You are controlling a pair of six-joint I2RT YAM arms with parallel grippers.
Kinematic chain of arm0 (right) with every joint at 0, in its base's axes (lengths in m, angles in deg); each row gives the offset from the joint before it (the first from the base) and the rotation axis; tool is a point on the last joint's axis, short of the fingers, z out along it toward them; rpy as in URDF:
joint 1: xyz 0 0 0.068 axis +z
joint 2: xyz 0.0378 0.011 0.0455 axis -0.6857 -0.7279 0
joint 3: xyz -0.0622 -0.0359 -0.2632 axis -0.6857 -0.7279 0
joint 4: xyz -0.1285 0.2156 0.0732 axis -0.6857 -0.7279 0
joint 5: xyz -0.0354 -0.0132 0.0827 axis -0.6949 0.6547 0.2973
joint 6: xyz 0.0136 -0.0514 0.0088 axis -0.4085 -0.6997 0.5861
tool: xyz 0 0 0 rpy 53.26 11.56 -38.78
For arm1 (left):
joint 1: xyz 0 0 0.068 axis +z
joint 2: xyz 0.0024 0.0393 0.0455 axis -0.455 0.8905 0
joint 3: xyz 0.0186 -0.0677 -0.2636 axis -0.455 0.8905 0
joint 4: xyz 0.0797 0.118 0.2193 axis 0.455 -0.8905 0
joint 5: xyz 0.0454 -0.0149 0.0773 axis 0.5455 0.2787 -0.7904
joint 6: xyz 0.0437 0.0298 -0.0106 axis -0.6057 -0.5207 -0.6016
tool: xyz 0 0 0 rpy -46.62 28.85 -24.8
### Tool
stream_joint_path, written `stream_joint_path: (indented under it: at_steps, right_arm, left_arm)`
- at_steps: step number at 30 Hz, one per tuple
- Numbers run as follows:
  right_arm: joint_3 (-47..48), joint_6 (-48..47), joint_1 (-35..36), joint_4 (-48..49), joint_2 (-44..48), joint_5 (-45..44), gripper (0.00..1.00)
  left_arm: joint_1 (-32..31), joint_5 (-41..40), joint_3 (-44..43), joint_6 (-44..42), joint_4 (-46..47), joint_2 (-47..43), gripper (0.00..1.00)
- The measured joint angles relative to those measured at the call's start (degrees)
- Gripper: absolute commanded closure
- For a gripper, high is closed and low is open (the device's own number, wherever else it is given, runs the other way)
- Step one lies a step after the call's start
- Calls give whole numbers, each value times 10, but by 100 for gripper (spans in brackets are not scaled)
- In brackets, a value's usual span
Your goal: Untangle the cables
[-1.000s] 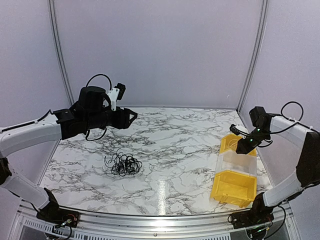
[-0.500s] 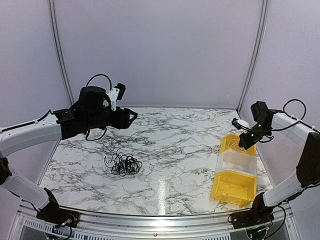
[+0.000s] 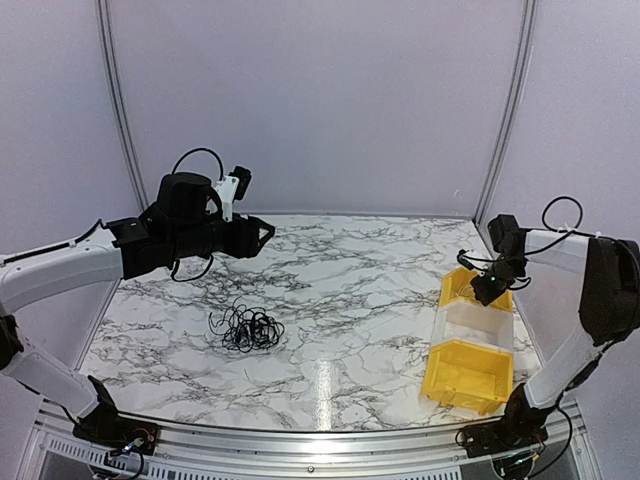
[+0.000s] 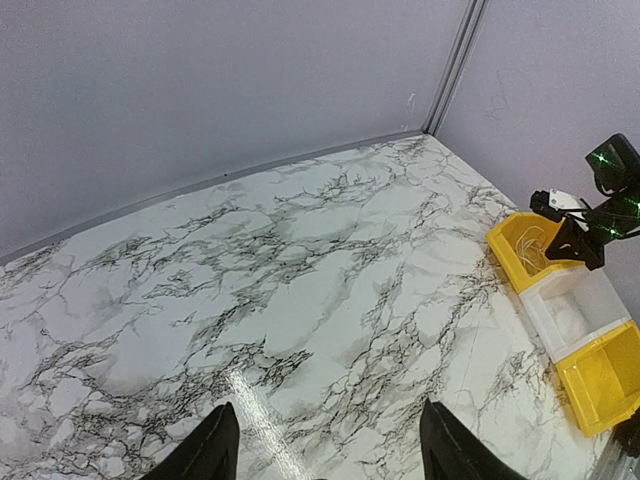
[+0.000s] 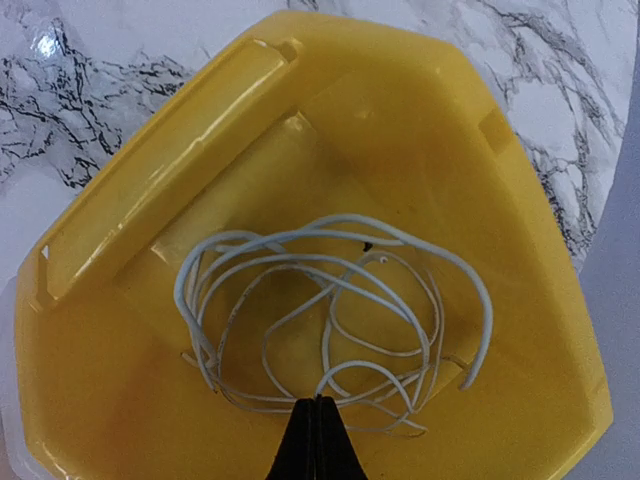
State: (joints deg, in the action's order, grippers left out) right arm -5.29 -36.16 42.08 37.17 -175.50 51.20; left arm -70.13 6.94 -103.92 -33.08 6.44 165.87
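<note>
Left end effector (image 3: 262, 232) hovers above the bench (image 3: 360, 300), well apart from the black cables (image 3: 245, 328) tangled front-left; the right end effector (image 3: 478, 290) hangs over the far yellow bin (image 3: 450, 296). Left wrist view: fingers (image 4: 210, 450) spread wide. Right wrist view: tips pressed together, seemingly pinching nothing, just beside a white cable (image 5: 335, 290) coiled in the bin.

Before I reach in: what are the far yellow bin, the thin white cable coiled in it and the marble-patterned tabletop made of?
Yellow bin: likely moulded plastic, smooth, soft sheen on its walls.
White cable: probably plastic-sheathed wire, smooth, lying in loose loops.
Tabletop: glossy marble pattern with glare; stone or laminate, cannot tell.
</note>
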Motion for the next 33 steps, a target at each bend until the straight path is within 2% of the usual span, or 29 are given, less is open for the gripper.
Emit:
stream_joint_path:
  at_steps: [4,7,10,16,20,24,29,33]
  right_arm:
    - [-3,-1,0,3,0,-7,86]
    - [-1,3,0,-6,15,-9,72]
    - [13,4,0,-23,49,-8,66]
    - [45,12,3,-38,132,27,62]
    - [45,15,41,-36,180,90,58]
    - [26,13,86,-7,207,191,58]
    - [-35,2,103,71,199,359,58]
    - [-69,-15,141,95,168,399,58]
  left_arm:
    - [0,0,0,0,0,0,35]
    - [0,-2,0,-1,0,0,33]
    - [0,-19,0,-3,-1,0,31]
    - [0,-94,-26,11,-42,28,35]
    - [0,-130,-19,59,-85,29,39]
    - [0,-148,70,123,-103,-20,41]
    - [0,-157,198,204,-133,-93,43]
    - [0,-152,259,258,-144,-125,44]
